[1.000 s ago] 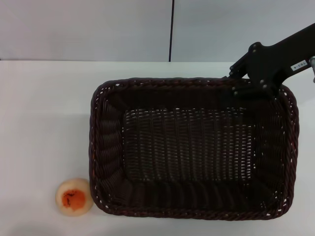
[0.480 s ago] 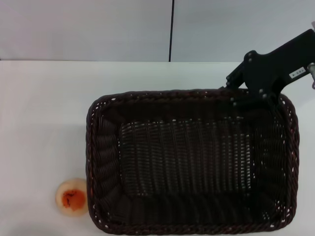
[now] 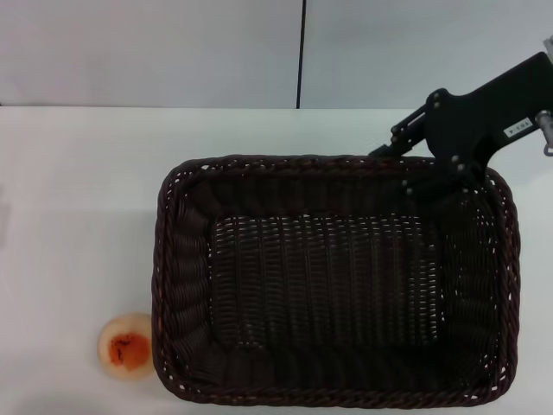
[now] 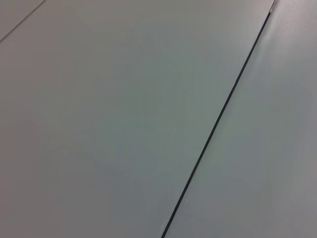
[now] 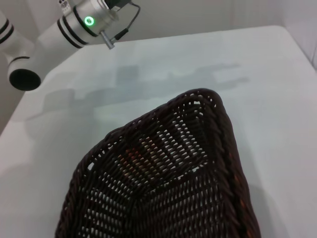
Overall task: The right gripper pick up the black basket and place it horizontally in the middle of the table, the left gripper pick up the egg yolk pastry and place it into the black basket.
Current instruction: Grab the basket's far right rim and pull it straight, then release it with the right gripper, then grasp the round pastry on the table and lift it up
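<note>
The black basket (image 3: 328,277) lies flat and lengthwise across the white table (image 3: 78,216), a little right of the middle. It also fills the near part of the right wrist view (image 5: 163,183). My right gripper (image 3: 390,169) is at the basket's back right rim, with one finger outside the rim and one inside, spread apart. The egg yolk pastry (image 3: 127,346) sits on the table just off the basket's front left corner, apart from both grippers. The left arm's silver wrist (image 5: 89,20) with its green light shows at the table's far side. Its fingers are out of view.
A grey wall with a dark vertical seam (image 3: 301,52) stands behind the table. The left wrist view shows only that wall and seam (image 4: 218,119). Bare table lies left of the basket.
The basket came toward me and settled flat on the table. The right gripper's outer finger has swung away from the rim. The pastry has not moved.
</note>
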`<state>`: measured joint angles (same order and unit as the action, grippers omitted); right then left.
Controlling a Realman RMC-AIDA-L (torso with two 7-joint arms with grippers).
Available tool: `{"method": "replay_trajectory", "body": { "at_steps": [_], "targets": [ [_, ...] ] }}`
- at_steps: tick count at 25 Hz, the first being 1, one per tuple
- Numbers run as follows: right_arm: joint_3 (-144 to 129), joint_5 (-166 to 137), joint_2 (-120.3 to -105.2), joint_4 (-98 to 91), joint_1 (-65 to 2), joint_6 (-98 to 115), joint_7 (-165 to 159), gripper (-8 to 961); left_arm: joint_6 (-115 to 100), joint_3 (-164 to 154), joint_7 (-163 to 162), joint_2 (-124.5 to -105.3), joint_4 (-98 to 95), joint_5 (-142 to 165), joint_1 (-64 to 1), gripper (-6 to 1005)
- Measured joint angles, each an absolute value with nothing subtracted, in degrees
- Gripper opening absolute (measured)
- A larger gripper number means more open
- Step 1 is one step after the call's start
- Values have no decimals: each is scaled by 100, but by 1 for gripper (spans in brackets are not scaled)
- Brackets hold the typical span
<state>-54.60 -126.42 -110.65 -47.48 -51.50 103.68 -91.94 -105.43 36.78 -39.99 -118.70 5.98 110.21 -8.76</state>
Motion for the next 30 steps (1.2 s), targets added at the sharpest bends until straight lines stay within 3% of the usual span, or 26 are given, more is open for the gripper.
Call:
{"method": "replay_trajectory", "body": {
  "at_steps": [3,15,22,25,27,28,30],
  "targets": [
    [-5451,-12620,-11065,-4789,-5179,10259,-9059,458,-10592,3547,-3999,-11864,598,11021,-857,693],
    [-4779,-12468,-11084,-5105,-5274,9677,-8644,458,-10634,3119,-3998,-11845,564,11022,-820,685],
    [-4555,-11266,-11134,-5246,-4699,9300,-8423,458,-10634,2993,-4018,-11835,514,11022,-840,680],
    [-4452,-10785,-11262,-5250,-4309,8974,-8415,458,-10635,2868,-4043,-11821,424,11022,-872,678],
    [-4406,-10572,-11439,-5282,-3998,8628,-8402,458,-10635,2739,-4058,-11811,329,11022,-901,677],
    [-4349,-10365,-11638,-5321,-3674,8293,-8321,458,-10635,2657,-4088,-11806,231,11023,-931,676],
    [-4314,-10245,-11726,-5319,-3515,8151,-8262,458,-10636,2599,-4137,-11805,132,11022,-954,675]
  ]
}}
